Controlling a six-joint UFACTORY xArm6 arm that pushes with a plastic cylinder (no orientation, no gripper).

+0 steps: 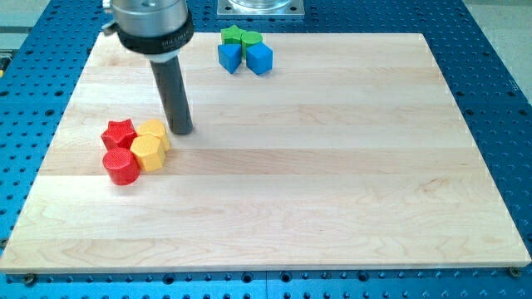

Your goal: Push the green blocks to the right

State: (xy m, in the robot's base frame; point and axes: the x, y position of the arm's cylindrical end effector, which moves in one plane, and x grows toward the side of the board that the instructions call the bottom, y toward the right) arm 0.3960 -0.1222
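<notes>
Two green blocks sit at the board's top edge, left of centre: a green star [233, 34] and a smaller green block [250, 39] to its right, its shape partly hidden. They touch two blue blocks just below, a blue wedge-like block [229, 56] and a blue cube [259, 58]. My tip [182, 130] rests on the board far below and left of the green blocks, just right of a yellow block [153, 131].
At the view's left lie a red star [118, 133], a red cylinder [121, 166] and a second yellow hexagonal block [148, 153], all clustered. The wooden board [332, 166] sits on a blue perforated table. A metal mount [260, 7] stands at the view's top.
</notes>
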